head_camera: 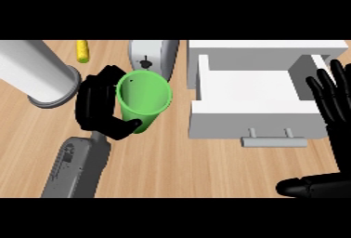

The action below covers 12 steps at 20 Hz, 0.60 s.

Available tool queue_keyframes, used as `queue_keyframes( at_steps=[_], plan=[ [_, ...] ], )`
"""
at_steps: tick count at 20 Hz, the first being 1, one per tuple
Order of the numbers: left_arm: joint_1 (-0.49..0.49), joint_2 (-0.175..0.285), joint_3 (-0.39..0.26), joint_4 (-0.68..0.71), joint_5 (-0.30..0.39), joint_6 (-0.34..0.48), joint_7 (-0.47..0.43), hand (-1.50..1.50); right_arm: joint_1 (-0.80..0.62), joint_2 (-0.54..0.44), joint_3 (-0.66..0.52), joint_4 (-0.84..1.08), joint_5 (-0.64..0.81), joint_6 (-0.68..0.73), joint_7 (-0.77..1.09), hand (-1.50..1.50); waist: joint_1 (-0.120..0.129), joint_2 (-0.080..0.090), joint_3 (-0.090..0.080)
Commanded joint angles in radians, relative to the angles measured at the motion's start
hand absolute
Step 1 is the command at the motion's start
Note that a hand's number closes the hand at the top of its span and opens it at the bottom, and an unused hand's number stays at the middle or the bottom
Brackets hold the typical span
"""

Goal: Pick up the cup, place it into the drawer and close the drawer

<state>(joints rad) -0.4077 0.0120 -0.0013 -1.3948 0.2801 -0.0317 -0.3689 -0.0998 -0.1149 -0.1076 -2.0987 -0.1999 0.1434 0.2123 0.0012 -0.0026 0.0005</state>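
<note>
Counter: wooden top (195,167) with light grain, seen steeply from above; it carries all the things below.
Cup: green cup (145,97), tilted so that its open mouth faces the view; it is lifted in the left hand, to the left of the drawer and apart from it.
Left hand: black left hand (98,106) is clamped on the cup, with the fingers curled around its left side and the thumb pressing on the lower wall.
Left forearm: grey forearm (75,166) comes in from the lower left and points upward to the cup.
Drawer: white drawer (247,118) is pulled open, its inside is bare, and a grey bar handle (274,142) sits on the front.
Right hand: right hand (341,139) rests at the right edge, beside the drawer, with the fingers straight, spread and pointing up, and it holds nothing.
Behind the cup: grey-white appliance (156,53) with a small black knob.
Far left: large pale cylinder (37,69) stands on a grey base.
Top edge: small yellow object (83,51) lies between the cylinder and the appliance.
</note>
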Motion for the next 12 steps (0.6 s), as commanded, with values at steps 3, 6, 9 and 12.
queue_keyframes(
  at_steps=[3, 6, 9, 12],
  plan=[
    [-0.196, -0.011, -0.03, -0.001, -0.018, 0.144, 0.138, 1.5, 0.04, -0.001, -0.005, 0.027, 0.013, 0.033, -0.072, -1.5, -0.009, 0.002, 0.0],
    [-0.213, -0.012, -0.062, -0.042, -0.051, 0.183, 0.199, 1.5, 0.011, -0.011, -0.034, 0.081, 0.0, 0.037, -0.089, -1.5, -0.004, 0.002, 0.0],
    [-0.356, 0.012, -0.011, 0.054, -0.073, 0.195, 0.231, 1.5, -0.024, 0.017, 0.026, 0.041, 0.045, -0.009, -0.034, -1.5, -0.007, 0.003, 0.0],
    [-0.417, -0.012, -0.035, 0.083, -0.105, 0.234, 0.264, 1.5, 0.049, 0.024, 0.032, 0.007, 0.046, 0.009, -0.057, -1.5, -0.01, 0.002, 0.0]
  ],
)
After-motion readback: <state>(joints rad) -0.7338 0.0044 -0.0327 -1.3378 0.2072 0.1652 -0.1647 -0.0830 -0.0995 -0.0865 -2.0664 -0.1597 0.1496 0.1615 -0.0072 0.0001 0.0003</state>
